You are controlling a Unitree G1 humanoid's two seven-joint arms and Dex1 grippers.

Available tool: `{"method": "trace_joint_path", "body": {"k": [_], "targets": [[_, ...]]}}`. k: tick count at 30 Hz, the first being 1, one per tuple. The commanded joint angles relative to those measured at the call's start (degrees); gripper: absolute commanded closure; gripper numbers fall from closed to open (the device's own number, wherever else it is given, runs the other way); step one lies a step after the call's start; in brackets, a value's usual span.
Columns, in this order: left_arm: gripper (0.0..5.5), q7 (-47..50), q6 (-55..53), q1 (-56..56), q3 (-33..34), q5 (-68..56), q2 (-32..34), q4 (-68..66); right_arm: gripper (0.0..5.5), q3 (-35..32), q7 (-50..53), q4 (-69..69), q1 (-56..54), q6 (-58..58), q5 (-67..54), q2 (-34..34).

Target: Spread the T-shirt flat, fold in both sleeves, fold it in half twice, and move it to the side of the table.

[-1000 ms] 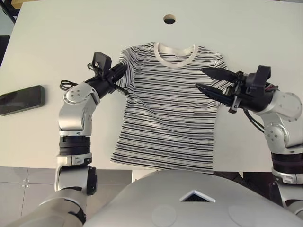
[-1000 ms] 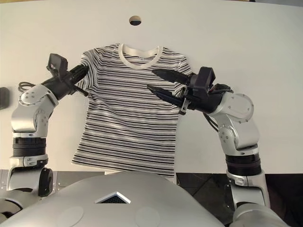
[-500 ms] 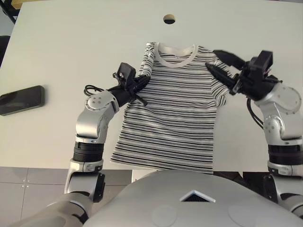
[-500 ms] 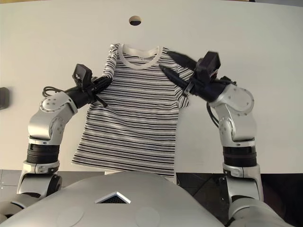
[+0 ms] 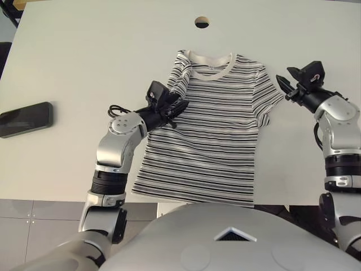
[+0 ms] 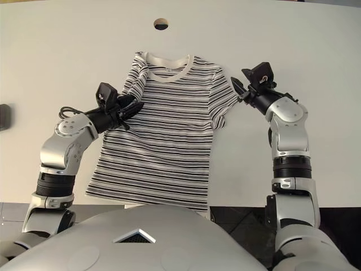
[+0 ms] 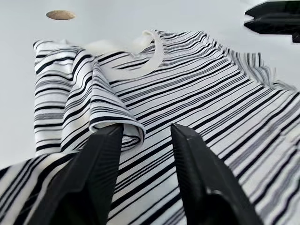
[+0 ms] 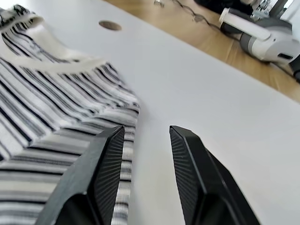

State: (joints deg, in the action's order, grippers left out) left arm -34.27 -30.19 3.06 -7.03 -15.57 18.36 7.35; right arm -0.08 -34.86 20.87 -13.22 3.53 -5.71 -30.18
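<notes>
**Left sleeve folded in; both grippers released**

The striped T-shirt [image 5: 214, 130] is laid flat on the white table [image 5: 84, 56], between the two grippers, with its collar [image 5: 210, 63] at the far end from the robot.

The left gripper [image 5: 174, 106] is held low over the shirt's left shoulder area. Its fingers [image 7: 101, 164] are spread apart and nothing is clamped between them. The left sleeve [image 7: 93, 108] is seen doubled over onto the body of the shirt, its folded edge just ahead of the fingertips. Contact between the nearer fingertip and the fold cannot be judged.

The right gripper [image 5: 285, 88] is held just outside the shirt, beside the right sleeve [image 5: 265, 96], which is spread outward and unfolded. Its fingers [image 8: 105, 168] are likewise parted and hold nothing. One is placed over the sleeve hem, the other over bare table.

A round hole [image 5: 201, 22] in the table is noted beyond the collar, ahead of both grippers. A dark phone [image 5: 25, 118] is lying well apart from the left gripper, on its outer side.
</notes>
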Motion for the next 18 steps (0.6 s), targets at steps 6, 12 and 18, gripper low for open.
{"method": "trace_joint_path", "body": {"k": [6, 12, 18], "targets": [[2.24, -2.0, 6.5, -2.4, -2.1, -0.4, 0.4, 4.8, 3.73, 3.0, -2.6, 3.6, 2.7, 2.8, 3.4, -0.9], [1.49, -1.0, 9.1, -2.3, -0.2, -2.0, -0.8, 7.1, 3.91, 4.3, -3.6, 2.4, 4.2, 4.1, 3.9, -1.6], [1.49, 2.4, 14.5, 1.7, 7.4, -6.2, -3.4, 10.7, 5.09, 3.9, -4.5, -2.7, 5.7, 6.5, 3.0, -2.8]]}}
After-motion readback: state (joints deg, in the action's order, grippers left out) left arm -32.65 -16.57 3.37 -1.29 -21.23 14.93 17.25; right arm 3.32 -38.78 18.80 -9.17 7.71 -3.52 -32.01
